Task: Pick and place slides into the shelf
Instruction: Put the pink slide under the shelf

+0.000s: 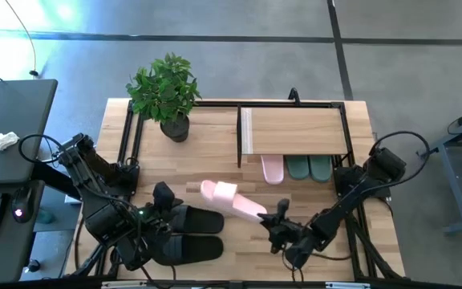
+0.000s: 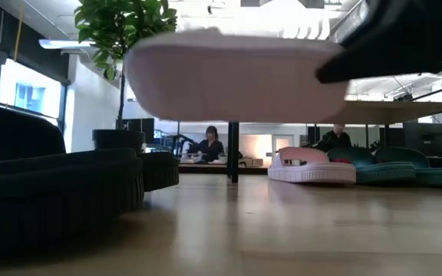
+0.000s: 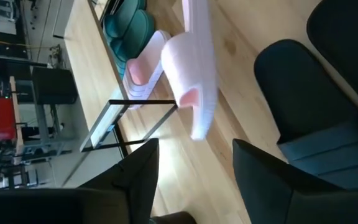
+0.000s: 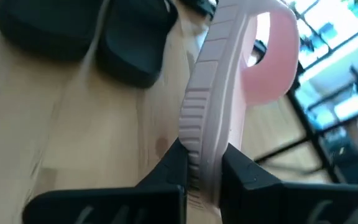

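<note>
A pale pink slide (image 1: 229, 199) hangs over the middle of the table with my right gripper (image 1: 275, 217) shut on it. My left gripper (image 1: 163, 197) stands open just left of the slide's strap end, touching nothing; its wrist view shows the slide (image 3: 194, 68) beyond the spread fingers. Two black slides (image 1: 191, 233) lie sole-down on the table below my left gripper. The shelf (image 1: 295, 128) stands at the far right. Under it a second pink slide (image 1: 273, 168) and two dark green slides (image 1: 309, 167) rest on the table. My right gripper pinches the pink slide's heel end (image 4: 197, 152) between its two fingers, one on the underside and one on the footbed. The fingers come from the table's near right side, slanting slightly down, along the slide. The slide sticks out beyond them, strap end (image 4: 269, 56) farthest, lifted clear of the table (image 2: 229, 77).
A potted plant (image 1: 167, 88) stands at the far left of the table, beside the shelf's black frame (image 1: 239, 136). Bare wood lies between the black slides and the shelf (image 1: 215, 152). People sit in the room beyond the table (image 2: 209, 142).
</note>
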You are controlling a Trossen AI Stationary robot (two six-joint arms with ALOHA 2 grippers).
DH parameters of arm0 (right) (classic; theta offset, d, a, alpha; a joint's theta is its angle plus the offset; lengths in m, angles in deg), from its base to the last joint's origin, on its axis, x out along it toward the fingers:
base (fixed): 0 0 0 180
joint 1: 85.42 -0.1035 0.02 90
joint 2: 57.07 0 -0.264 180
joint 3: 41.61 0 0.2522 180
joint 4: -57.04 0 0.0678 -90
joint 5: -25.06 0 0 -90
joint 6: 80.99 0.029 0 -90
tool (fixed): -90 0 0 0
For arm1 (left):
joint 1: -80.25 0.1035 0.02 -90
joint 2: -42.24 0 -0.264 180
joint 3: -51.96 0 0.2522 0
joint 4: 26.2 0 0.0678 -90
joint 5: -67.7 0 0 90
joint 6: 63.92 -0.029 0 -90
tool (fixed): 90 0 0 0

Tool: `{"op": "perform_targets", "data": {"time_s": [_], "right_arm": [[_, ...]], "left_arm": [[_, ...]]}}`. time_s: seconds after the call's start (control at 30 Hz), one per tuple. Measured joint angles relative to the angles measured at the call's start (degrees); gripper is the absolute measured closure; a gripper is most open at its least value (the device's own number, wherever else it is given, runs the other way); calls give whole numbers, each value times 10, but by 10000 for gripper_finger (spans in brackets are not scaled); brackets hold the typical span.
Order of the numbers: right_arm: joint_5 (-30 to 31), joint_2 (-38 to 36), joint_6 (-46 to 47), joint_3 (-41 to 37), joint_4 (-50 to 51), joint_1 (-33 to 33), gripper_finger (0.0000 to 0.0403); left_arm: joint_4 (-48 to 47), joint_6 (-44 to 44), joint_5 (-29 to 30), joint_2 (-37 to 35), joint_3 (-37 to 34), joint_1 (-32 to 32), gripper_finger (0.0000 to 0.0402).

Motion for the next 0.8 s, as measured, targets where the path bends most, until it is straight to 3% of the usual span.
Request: {"op": "perform_targets", "data": {"time_s": [0.13, 0.3, 0.43, 0.6, 0.8], "right_arm": [[11, 0, 156, 11, 106, -22, 385], [-23, 0, 387, 67, 321, -41, 385], [-44, -1, 508, 113, 443, -51, 386], [-78, -1, 593, 142, 515, -50, 386], [-76, -1, 604, 143, 518, -21, 386]], "left_arm": [[-8, 8, 0, 0, -8, 0, 227], [-13, 13, 0, 0, -30, 0, 237], [-13, 15, 0, 0, -49, 0, 241], [-13, 28, 0, 0, -68, 0, 239], [-9, 31, 0, 0, -83, 0, 239]]}}
